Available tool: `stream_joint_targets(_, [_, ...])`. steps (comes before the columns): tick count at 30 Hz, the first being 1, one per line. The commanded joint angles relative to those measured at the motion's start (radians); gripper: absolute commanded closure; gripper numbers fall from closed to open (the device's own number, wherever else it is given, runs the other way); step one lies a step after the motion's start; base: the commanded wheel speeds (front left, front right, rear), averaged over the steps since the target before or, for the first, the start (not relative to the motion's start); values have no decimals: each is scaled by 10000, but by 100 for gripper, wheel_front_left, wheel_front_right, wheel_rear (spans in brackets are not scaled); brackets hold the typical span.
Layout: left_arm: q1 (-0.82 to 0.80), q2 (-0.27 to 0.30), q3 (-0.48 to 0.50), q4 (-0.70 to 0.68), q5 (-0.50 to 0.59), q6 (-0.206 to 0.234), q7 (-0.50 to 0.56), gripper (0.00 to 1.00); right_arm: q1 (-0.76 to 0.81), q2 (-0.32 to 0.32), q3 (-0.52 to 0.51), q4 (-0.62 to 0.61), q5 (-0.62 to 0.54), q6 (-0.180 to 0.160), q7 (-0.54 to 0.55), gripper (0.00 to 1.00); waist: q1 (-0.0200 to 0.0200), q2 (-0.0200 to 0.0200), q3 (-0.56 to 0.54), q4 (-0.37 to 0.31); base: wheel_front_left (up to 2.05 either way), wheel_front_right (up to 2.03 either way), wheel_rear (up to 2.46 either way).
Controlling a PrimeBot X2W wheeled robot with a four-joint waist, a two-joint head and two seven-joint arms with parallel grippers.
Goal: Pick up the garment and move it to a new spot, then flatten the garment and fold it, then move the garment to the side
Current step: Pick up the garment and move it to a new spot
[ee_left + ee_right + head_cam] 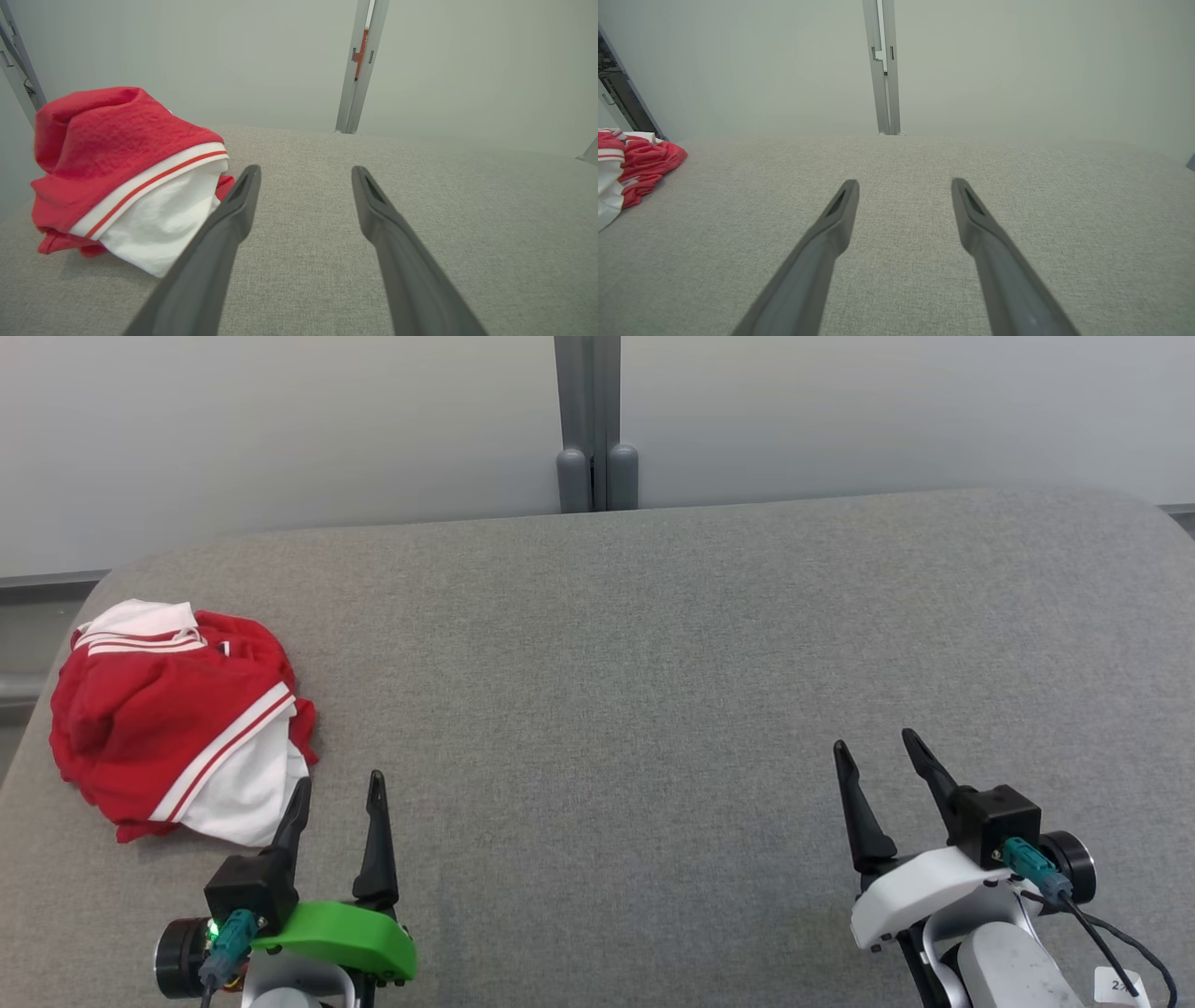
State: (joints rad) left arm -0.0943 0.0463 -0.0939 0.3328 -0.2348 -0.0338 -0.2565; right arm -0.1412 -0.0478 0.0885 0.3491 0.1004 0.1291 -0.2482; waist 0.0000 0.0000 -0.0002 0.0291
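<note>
Garment (177, 719), red with white striped trim: lies crumpled at the 9 o'clock edge of the grey padded surface (653, 663). Left gripper (339, 779): jaws spread wide, holding nothing, with the garment just beside it at its 11 o'clock. Right gripper (875, 741): jaws spread wide, holding nothing, at 4 o'clock, well apart from the garment.

A white tag (1116, 983) bears a cut-off, unreadable marking.

Grey fabric-covered surface (653, 663), crumpled red and white garment (177, 719) lying at its left edge
</note>
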Motion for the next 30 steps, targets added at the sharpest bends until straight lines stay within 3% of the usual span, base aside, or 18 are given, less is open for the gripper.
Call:
stream_joint_targets(1, [-172, 71, -8, 33, 180, 65, -84, 0, -103, -43, 33, -16, -235, 29, -90, 0, 0, 0, -11, 12, 0, 0, 0])
stream_joint_targets(20, [-155, 70, 32, 6, 288, -9, -84, 0, 21, -42, -3, 54, -260, 18, -114, 0, 0, 0, -50, 214, 0, 0, 0])
stream_joint_targets(26, [-194, 70, -3, -49, 245, 60, -82, 0, 80, -37, -97, -70, -414, 18, -94, 0, 0, 0, -40, 845, 0, 0, 0])
stream_joint_targets(30, [-127, 69, 91, -70, 304, 94, -82, 0, 114, -37, -137, -191, -418, 18, -74, 0, 0, 0, -18, 1721, 0, 0, 0])
